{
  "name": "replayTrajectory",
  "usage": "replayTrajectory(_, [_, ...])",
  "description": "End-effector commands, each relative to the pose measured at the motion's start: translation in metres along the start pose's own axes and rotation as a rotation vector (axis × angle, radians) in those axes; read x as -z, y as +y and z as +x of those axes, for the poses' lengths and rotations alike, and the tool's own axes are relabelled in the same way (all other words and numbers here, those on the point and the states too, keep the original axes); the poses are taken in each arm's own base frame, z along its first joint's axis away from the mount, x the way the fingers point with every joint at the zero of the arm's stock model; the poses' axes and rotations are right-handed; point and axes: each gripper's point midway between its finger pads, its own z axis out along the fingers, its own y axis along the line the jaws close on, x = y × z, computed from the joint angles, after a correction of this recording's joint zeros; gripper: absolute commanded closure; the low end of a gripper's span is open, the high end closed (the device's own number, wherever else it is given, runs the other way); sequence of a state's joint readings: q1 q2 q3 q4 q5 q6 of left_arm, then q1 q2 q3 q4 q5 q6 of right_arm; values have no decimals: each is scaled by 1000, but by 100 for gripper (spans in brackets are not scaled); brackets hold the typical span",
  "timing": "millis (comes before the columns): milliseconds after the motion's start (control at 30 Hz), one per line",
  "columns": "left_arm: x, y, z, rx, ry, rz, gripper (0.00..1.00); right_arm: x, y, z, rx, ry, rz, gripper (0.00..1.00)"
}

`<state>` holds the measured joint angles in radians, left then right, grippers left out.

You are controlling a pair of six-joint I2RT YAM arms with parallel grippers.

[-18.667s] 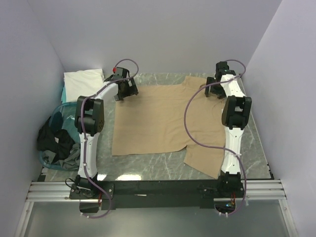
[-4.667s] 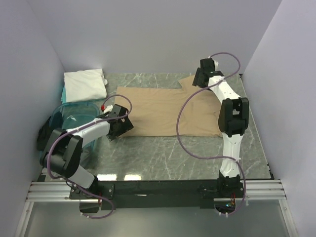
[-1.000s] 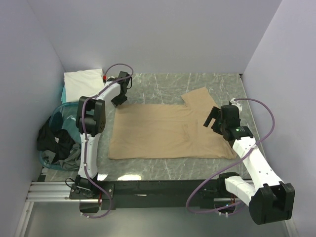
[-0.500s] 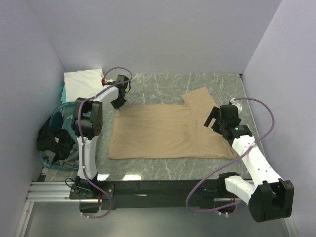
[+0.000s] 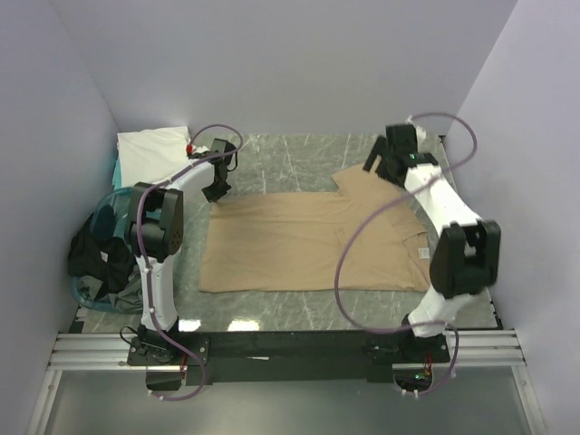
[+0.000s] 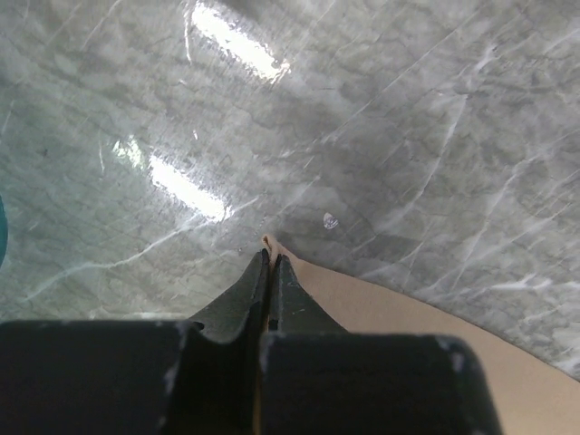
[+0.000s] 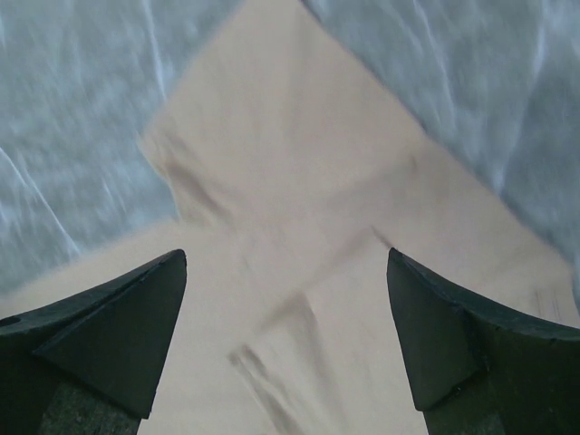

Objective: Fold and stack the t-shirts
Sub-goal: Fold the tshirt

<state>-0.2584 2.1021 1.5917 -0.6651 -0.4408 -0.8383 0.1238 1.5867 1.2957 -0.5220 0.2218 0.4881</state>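
A tan t-shirt lies flat across the marble table, with one sleeve sticking out toward the far right. My left gripper sits at the shirt's far left corner. In the left wrist view its jaws are shut on a thin tip of the tan t-shirt. My right gripper hovers over the sleeve. In the right wrist view it stands wide open above the tan t-shirt, with nothing between the fingers.
A folded white shirt lies in the far left corner. A teal basket with dark clothes stands on the table, at its left edge. Grey walls close in on three sides.
My right arm has swung from the shirt's near right side up to the far right, over the sleeve. My left gripper has shut on the shirt's far left corner.
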Motion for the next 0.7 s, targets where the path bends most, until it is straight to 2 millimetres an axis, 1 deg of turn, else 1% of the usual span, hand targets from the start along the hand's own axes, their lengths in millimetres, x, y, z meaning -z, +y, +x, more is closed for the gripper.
replayTrajectory(0, [20,-8,-15,-1,-42,62,99,-24,20,-57,18,-93,34,4])
replayTrajectory(33, [21,-10,-16,2,-46,71,99,-41,29,-73,21,-104,64,4])
replayTrajectory(100, [22,-10,-14,-4,-39,81,99,-60,34,-84,51,-94,98,4])
replayTrajectory(133, [23,-10,-14,-6,-40,85,99,-81,42,-91,66,-91,112,5])
replayTrajectory(200, [25,-12,-15,-4,-43,97,99,-102,46,-100,110,-99,132,5])
replayTrajectory(233, [27,-12,-15,-6,-46,103,99,-121,53,-104,130,-99,138,6])
replayTrajectory(267, [28,-12,-16,-6,-47,106,99,-130,53,-106,144,-102,149,6])
replayTrajectory(300, [28,-14,-16,-7,-51,111,99,-150,53,-99,181,-91,163,6])
replayTrajectory(333, [29,-14,-16,-6,-49,115,99,-156,57,-104,196,-112,154,6])
replayTrajectory(400, [28,-15,-15,-10,-45,119,99,-172,60,-105,234,-137,135,6])
replayTrajectory(433, [27,-16,-13,-15,-39,119,99,-176,63,-102,260,-130,119,6])
replayTrajectory(500, [25,-17,-12,-18,-34,112,99,-182,61,-105,285,-157,133,5])
replayTrajectory(567, [25,-16,-11,-26,-31,106,99,-185,56,-104,322,-156,157,4])
replayTrajectory(600, [25,-16,-11,-23,-33,104,99,-190,52,-98,333,-134,172,4])
replayTrajectory(667, [25,-15,-11,-20,-35,100,99,-196,52,-87,374,-101,157,4])
